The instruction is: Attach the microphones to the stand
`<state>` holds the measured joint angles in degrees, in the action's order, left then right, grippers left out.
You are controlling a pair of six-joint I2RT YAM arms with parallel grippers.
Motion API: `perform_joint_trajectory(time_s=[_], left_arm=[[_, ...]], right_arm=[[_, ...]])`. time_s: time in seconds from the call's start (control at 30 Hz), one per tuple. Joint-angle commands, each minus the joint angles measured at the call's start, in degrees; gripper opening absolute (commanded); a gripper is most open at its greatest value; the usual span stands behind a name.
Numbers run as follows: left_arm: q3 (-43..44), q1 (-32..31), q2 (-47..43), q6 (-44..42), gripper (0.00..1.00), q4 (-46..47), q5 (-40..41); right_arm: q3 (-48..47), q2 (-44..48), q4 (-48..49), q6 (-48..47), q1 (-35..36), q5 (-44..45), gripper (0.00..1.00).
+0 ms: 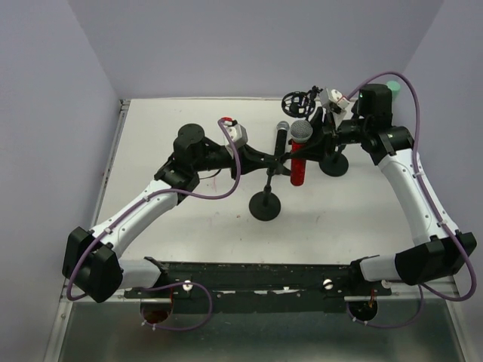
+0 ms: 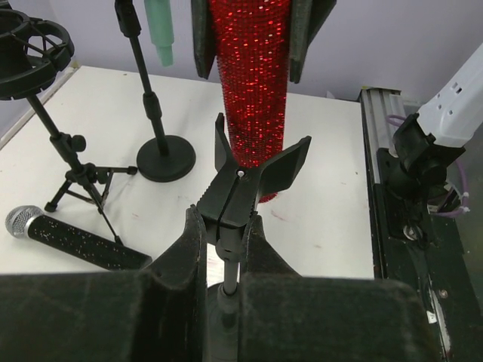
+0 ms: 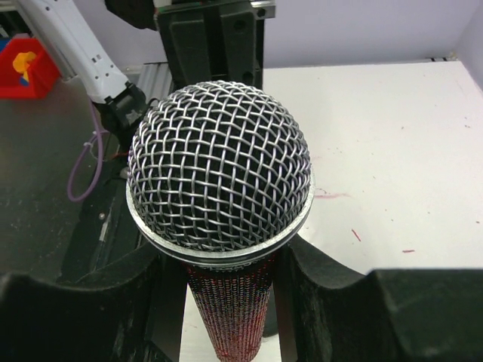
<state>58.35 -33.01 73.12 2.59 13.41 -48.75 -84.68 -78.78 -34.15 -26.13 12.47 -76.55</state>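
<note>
Both arms meet over the middle of the white table [image 1: 204, 234]. The right claw [image 3: 230, 283] is clamped on the red microphone [image 3: 219, 170] just under its grey mesh head and holds it upright, head up. In the left wrist view the glittering red body comes down from the top centre of the frame. Its lower end is at the spread prongs of the clip [image 2: 243, 177], but I can't tell whether it is seated between them or just behind.

The left claw [image 2: 223, 226] is closed on the centre stand [image 1: 265, 205], pinching its thin neck right below the clip, a padded finger on each side.

The black microphone [image 2: 75, 240] lies flat on the table at the lower left of the left wrist view, with its silver head pointing left. It is near the feet of a tripod stand [image 2: 75, 177] that carries a black ring mount [image 2: 30, 45].

The mint-green microphone [image 2: 160, 30] hangs at the top of that view, just beside the pole of a far stand [image 2: 164, 154] with a round black base. Its upper part is cut off by the frame.
</note>
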Motion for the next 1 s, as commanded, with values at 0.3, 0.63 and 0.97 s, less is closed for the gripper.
perform_joint_trajectory(time_s=[0.3,0.63,0.97], left_arm=[[-6.48,-0.03,-2.28,7.60,0.00,8.64,-2.22],[-11.06,-0.12,-3.60,13.23,0.00,15.77,0.23],[-15.01,-0.12,-6.24,16.75,0.00,20.34,4.28]], right_arm=[[4.44,0.91,10.33,5.91,2.73,-1.14,0.04],[6.81,0.47,20.50,12.49,5.28,0.53,0.04],[18.49,2.14,49.24,35.96,6.60,2.99,0.03]])
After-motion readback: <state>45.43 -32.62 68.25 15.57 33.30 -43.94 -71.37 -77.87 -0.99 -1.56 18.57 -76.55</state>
